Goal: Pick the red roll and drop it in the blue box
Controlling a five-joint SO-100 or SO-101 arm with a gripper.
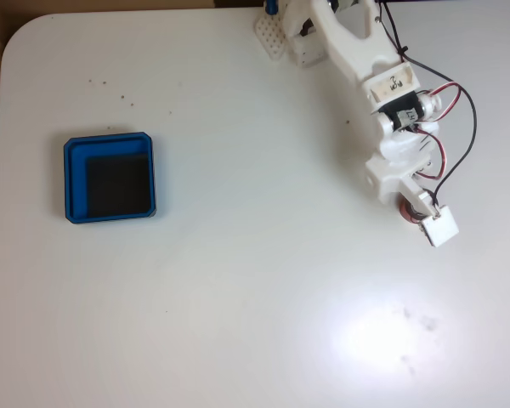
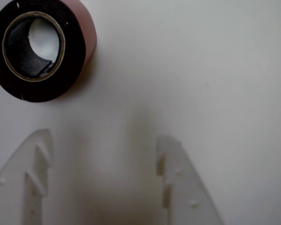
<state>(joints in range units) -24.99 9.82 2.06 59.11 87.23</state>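
The red roll [image 1: 402, 212] lies flat on the white table at the right, mostly covered by my arm. In the wrist view the roll [image 2: 76, 52] sits at the top left, its face dark around a grey hollow core and its side reddish. My gripper [image 2: 105, 137] is open, both pale fingers [image 2: 175, 178] over bare table just short of the roll and to its right, nothing between them. In the fixed view the gripper [image 1: 412, 204] hangs right over the roll. The blue box [image 1: 76, 183], with a black floor, sits far off at the left.
The white table [image 1: 238, 297] has rounded corners and its left edge runs close to the box. The arm's base [image 1: 310, 34] stands at the top edge, with red and black wires [image 1: 459, 127] looping off the wrist. A bright glare patch lies at the lower right.
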